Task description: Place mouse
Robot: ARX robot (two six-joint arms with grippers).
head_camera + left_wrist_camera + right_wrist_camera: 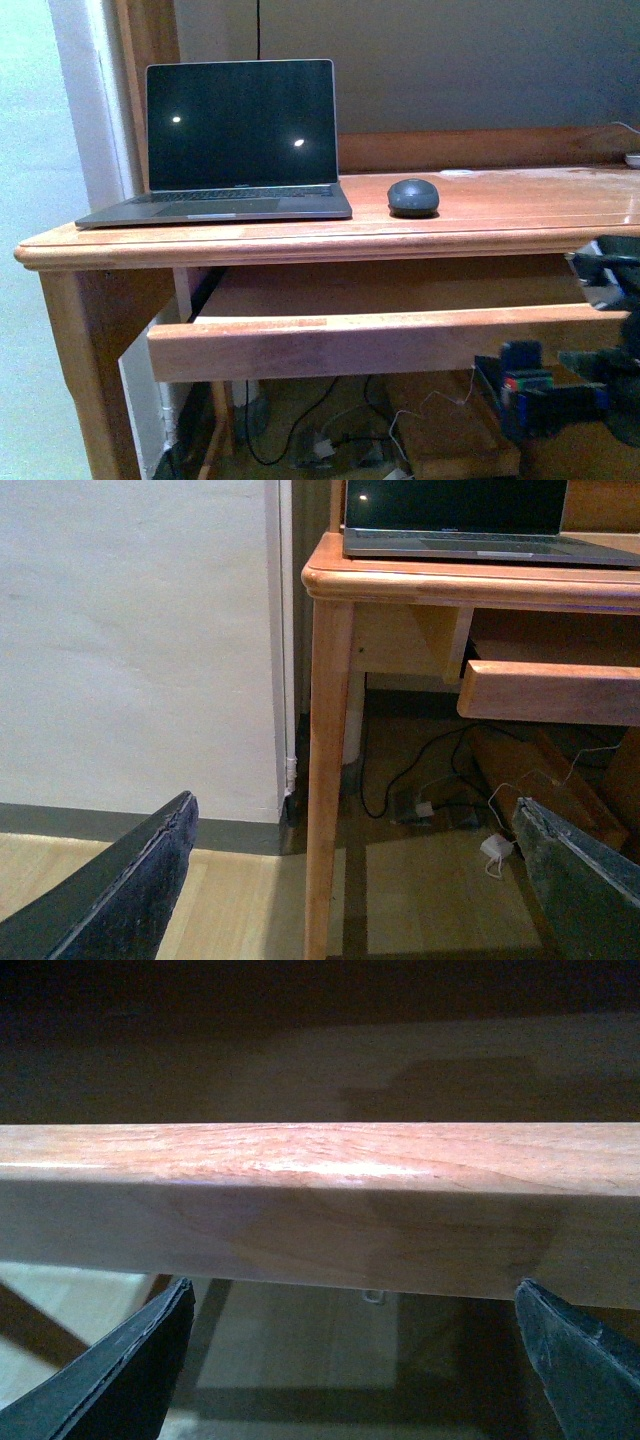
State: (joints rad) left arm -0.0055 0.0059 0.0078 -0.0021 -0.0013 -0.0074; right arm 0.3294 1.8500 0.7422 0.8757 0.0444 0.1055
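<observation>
The dark grey mouse [413, 197] lies on the wooden desk [520, 225], to the right of the open laptop [240, 140]. No gripper is near it. The drawer [380, 342] under the desktop stands pulled out. My right gripper [353, 1284] is open and empty, and the drawer's front board [320, 1200] fills the view just ahead of it. My right arm [560, 395] shows dark at the lower right, below the drawer. My left gripper [355, 800] is open and empty, about level with the desktop, facing the desk's left leg [328, 760]. The mouse is out of both wrist views.
The wall [140, 640] stands left of the desk leg. Cables and a white plug [494, 847] lie on the floor under the desk [330, 440]. A small white thing [632, 158] sits at the desk's far right. The laptop's front edge [480, 545] lies near the desktop's left end.
</observation>
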